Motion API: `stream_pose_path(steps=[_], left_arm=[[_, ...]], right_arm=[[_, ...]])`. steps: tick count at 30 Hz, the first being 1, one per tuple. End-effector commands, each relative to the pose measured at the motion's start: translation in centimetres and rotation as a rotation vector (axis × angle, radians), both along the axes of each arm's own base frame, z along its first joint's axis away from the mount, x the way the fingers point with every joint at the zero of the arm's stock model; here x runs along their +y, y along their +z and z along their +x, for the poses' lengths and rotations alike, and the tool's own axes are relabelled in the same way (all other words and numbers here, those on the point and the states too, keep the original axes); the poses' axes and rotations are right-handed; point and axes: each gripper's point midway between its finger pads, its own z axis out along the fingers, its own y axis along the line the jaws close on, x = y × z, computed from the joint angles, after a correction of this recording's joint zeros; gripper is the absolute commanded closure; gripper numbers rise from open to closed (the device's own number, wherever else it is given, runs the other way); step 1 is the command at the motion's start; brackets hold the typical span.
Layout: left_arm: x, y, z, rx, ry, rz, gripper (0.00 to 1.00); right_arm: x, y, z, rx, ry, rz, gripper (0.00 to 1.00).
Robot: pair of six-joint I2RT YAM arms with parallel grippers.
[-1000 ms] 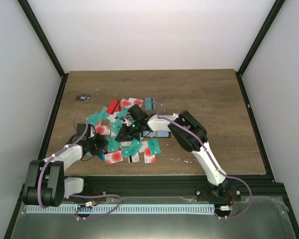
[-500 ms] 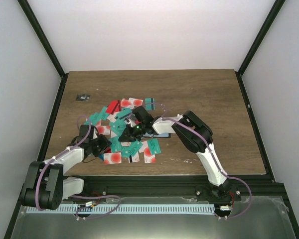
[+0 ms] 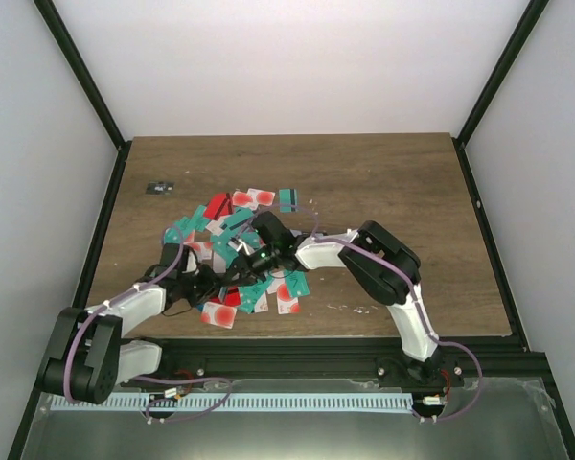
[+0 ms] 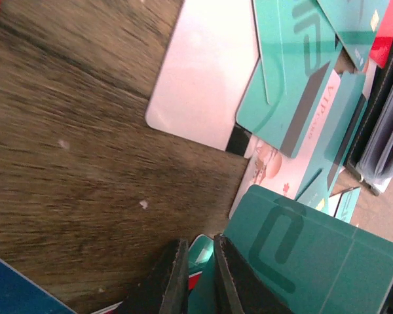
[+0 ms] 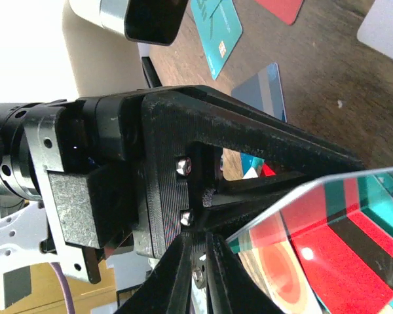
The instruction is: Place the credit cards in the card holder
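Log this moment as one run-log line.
left jaws: nearly shut, low over credit cards | right jaws: nearly shut, close beside left | held card: unclear | card holder: open, beside pile

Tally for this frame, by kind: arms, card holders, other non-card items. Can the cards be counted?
Robot arms: 2 (left arm, right arm)
Card holder: 1
Small dark object: 1, apart from the pile
Credit cards: overlapping pile, not countable
Total without cards: 4

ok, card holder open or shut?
Open. Left wrist view shows the card holder spread at the right edge, grey-blue inner pockets exposed inside its black rim.
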Motion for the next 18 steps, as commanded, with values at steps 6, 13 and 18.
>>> stream_pose_path(steps=[6, 13, 18], left_arm=[[0.0, -1.8, -3.6, 0.133, -0.038, 0.053, 0.86], [-0.2, -0.7, -3.7, 0.101, -0.052, 0.042, 0.85], [-0.1, -1.2, -4.2, 0.112, -0.058, 0.045, 0.85]], right_arm=[[-1.6, -1.7, -0.1, -0.028, -0.011, -0.098, 0.87], [-2.8, -3.6, 1.1, -0.076, -0.068, -0.256, 0.76], [-4.1, -4.3, 1.5, -0.121, -0.09, -0.35, 0.69]])
